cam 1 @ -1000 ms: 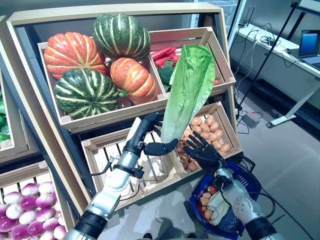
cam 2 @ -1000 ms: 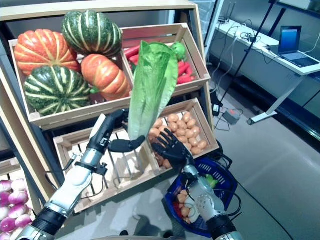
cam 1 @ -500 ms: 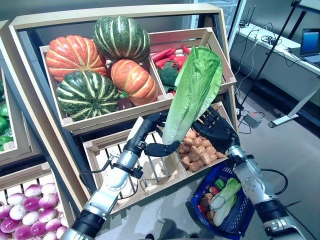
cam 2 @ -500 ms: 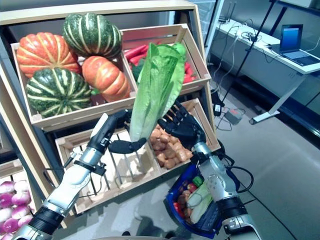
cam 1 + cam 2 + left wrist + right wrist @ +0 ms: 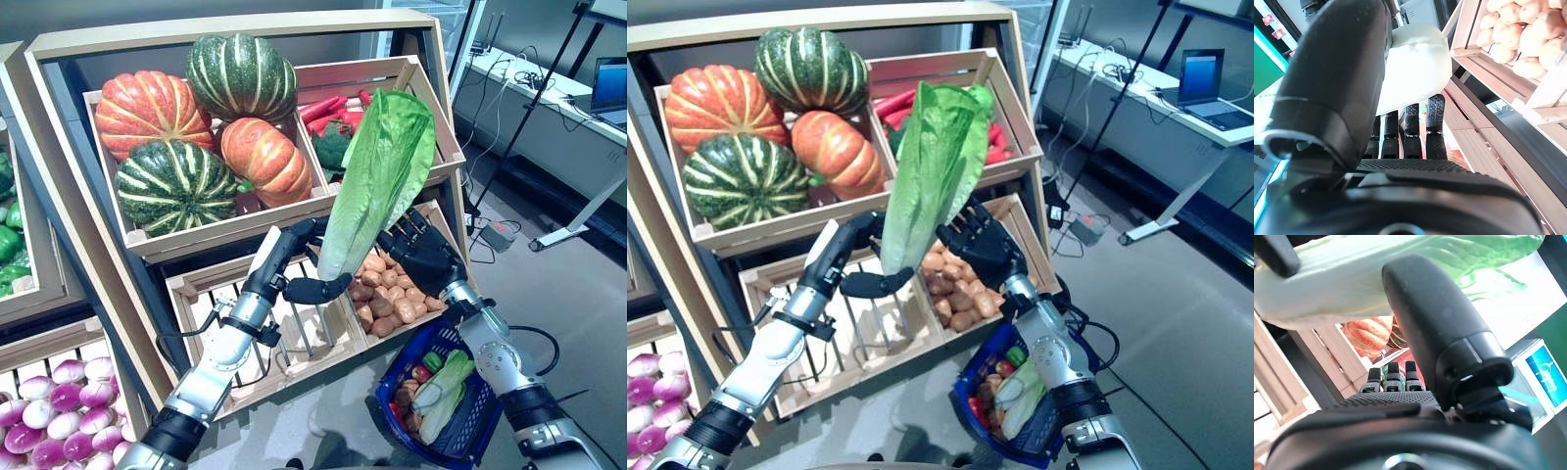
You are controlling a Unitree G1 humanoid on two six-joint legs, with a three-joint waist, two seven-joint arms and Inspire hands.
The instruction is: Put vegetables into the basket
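Observation:
My left hand (image 5: 286,257) is shut on a long green lettuce (image 5: 377,171) and holds it upright in front of the wooden stand. In the left wrist view its thumb and fingers (image 5: 1410,132) pinch the white base (image 5: 1413,66). My right hand (image 5: 423,257) is open, with its fingers spread, close against the lettuce's lower right side. In the right wrist view the lettuce (image 5: 1400,264) lies just past the thumb (image 5: 1435,323). The blue basket (image 5: 482,431) stands on the floor below the right forearm. It holds a pale green leafy vegetable (image 5: 443,382) and small red and brown round ones.
The wooden stand (image 5: 69,225) with slanted crates rises right behind both hands. The crate of brown potatoes (image 5: 392,294) lies under the right hand. A desk with a laptop (image 5: 612,93) and a thin black pole (image 5: 529,98) stand at the back right, across grey floor.
My right hand has risen from just above the basket to the lettuce's lower right side. The lettuce has leaned a little to the right in my left hand.

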